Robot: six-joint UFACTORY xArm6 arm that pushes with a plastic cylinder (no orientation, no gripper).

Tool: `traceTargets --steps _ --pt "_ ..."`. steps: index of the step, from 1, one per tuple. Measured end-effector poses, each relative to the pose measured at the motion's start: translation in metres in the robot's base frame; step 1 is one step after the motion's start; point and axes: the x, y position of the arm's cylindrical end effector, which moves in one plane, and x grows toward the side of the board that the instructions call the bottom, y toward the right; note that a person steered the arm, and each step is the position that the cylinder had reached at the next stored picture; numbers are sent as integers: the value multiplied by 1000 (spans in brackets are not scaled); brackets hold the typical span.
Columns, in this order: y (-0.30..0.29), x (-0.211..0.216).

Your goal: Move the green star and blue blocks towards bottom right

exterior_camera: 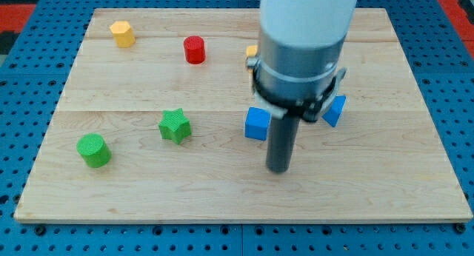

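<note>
Camera view, setting: a pale wooden board lies on a blue perforated table, with seven small plastic blocks in sight and one arm over the middle.

Camera view, my tip: the dark rod's lower end rests on bare wood near the board's centre, touching no block. There are no jaws to close, so nothing is held or clamped; it can only shove.

Camera view, green star-shaped plastic block: well apart from my tip, at about 10 o'clock from it, alone on open wood.

Camera view, blue cube-like plastic block: just beside the rod, at about 11 o'clock from my tip.

Camera view, second blue plastic block: at about 1 o'clock from my tip, partly hidden by the arm's collar; its shape is unclear.

Camera view, bystanders: a green round plastic block at 9 o'clock, a red round plastic block and a yellow hexagonal plastic block towards 10 and 11 o'clock, and a yellow block mostly hidden behind the arm.

Handling, judged: the blocks look light, rigid and smooth, likely to slide easily and to spin if struck off-centre.

Contact, judged: press each block squarely on its 10 o'clock face; the star's points may deflect the tip, so a notch between points looks the steadier seat.
</note>
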Motion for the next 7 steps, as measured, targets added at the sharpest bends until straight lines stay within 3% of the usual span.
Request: traceTargets --steps 1,2,3,4,5,7 --pt "-84 -2" --pt "-162 -37" --pt "-197 -68" --pt "-166 -103" --pt "-109 -104" --pt "-112 -87"
